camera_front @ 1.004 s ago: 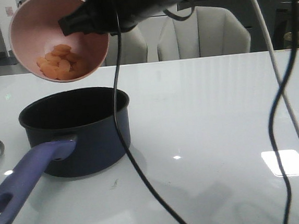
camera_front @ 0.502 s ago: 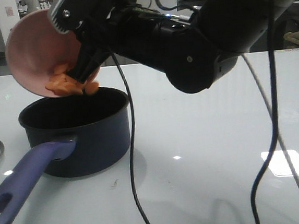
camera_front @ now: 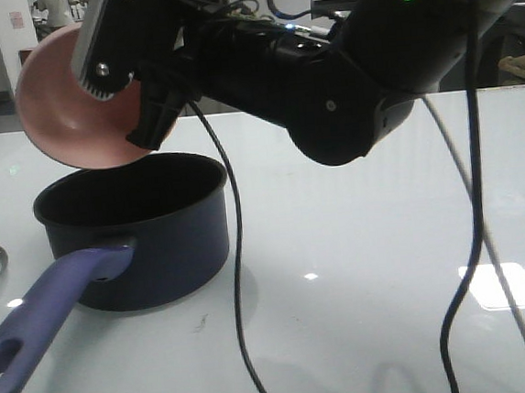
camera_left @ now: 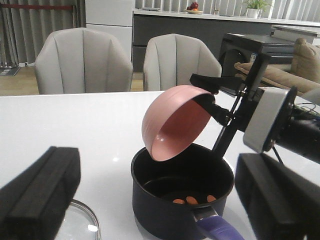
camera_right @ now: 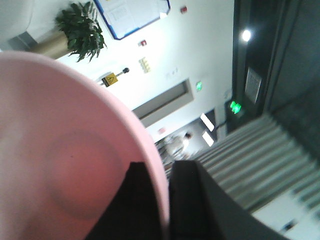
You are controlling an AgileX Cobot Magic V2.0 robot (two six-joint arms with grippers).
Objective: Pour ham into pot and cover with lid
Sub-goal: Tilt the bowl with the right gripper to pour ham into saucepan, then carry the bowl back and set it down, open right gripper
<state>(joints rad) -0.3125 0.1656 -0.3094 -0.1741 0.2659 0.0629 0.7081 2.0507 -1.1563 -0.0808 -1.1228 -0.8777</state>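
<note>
In the upper left of the front view, the right gripper [camera_front: 149,110] pinched the rim of a round pink bowl [camera_front: 67,112], one finger inside and one outside, with the bowl tipped steeply over the dark navy saucepan [camera_front: 137,230]. That pot stood on the glossy white table [camera_front: 359,243] at centre left, its long purple-blue handle [camera_front: 48,316] running toward the lower left corner. In the left wrist view, a few small orange ham pieces [camera_left: 192,200] lay on the pot's black floor, low in the centre of the frame, and the bowl's inside showed bare. The round clear glass lid with its metal rim [camera_left: 82,225] lay flat on the table just beside the pot, at the lower left there. The left gripper [camera_left: 160,210] stood spread wide, its two black pads at the bottom corners, holding nothing.
</note>
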